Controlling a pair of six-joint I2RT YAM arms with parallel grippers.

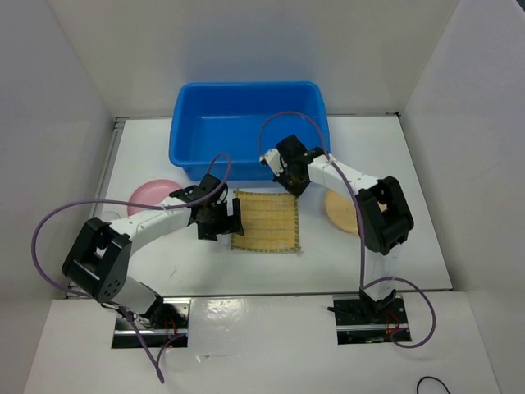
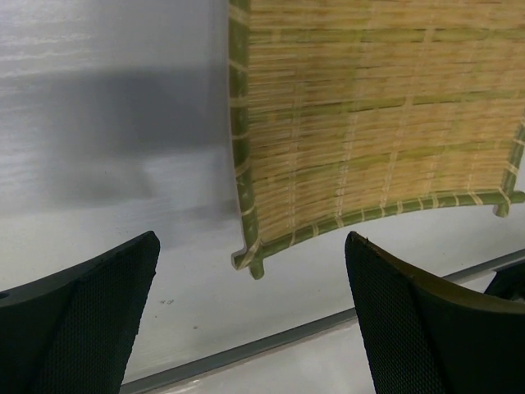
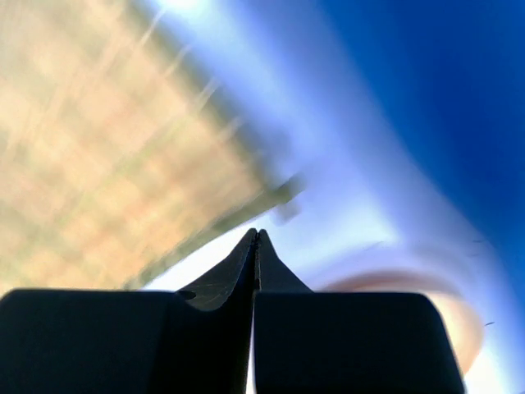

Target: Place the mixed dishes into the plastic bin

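A white table (image 1: pixel 172 267) sits inside an enclosure of 3 plain white walls (image 1: pixel 246 41), with a thin metal strip (image 1: pixel 113 164) running along its left edge. A glossy white ledge (image 1: pixel 262 336) fronts the scene, where a black cable (image 1: pixel 430 383) curls at the lower right corner.

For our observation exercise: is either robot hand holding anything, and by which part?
Nothing is held. Left hand open beside the square yellow woven bamboo mat; right hand shut, empty.
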